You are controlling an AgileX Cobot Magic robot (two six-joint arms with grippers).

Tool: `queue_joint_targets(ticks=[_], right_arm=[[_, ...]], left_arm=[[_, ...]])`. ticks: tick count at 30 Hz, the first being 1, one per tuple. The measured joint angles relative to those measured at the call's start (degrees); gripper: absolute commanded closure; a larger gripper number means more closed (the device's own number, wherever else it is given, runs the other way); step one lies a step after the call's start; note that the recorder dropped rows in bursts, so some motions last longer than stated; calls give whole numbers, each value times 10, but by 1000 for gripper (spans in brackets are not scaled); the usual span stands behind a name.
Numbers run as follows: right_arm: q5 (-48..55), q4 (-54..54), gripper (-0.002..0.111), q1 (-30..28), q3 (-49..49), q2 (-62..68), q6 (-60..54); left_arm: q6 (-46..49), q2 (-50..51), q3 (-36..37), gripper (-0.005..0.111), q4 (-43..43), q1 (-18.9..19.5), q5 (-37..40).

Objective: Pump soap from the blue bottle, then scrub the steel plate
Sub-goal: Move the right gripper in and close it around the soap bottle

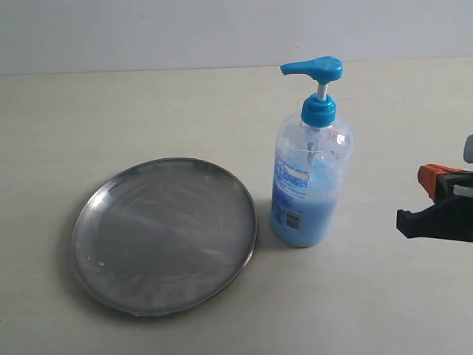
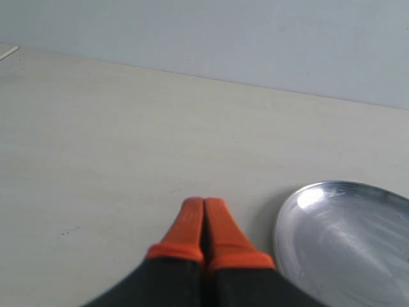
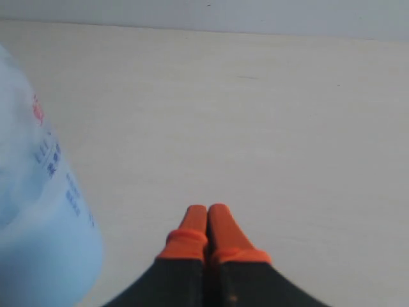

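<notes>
The blue bottle (image 1: 310,174) stands upright near the table's middle, its bright blue pump head (image 1: 314,70) pointing left, light blue liquid filling its lower part. Left of it lies the steel plate (image 1: 164,234), round, dull grey and smudged; no blobs of soap show on it. My right gripper (image 1: 432,196) enters at the right edge, apart from the bottle, orange tips pressed together and holding nothing. In the right wrist view that gripper (image 3: 208,211) is shut beside the blurred bottle (image 3: 38,217). My left gripper (image 2: 203,204) is shut and empty, well above the table.
The pale beige table (image 1: 384,296) runs back to a light wall (image 1: 222,29). Nothing else shows on it in these views but a pale stick-like thing at the far left.
</notes>
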Motion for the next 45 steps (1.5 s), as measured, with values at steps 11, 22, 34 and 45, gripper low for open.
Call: queue_joint_targets(ticks=[11,22,34,45], right_arm=[[-144,-212,108,0,46,0,98],[-148,-293,4,1,46,4,155],[-148,-350,4,1,-3,74,166],[-148,-339,4,1,-58,139,193]], left_arm=[[0,0,0,106,0,0,0],[0,0,0,106,0,0,0],[0,0,0,106,0,0,0],[0,0,0,106,0,0,0]])
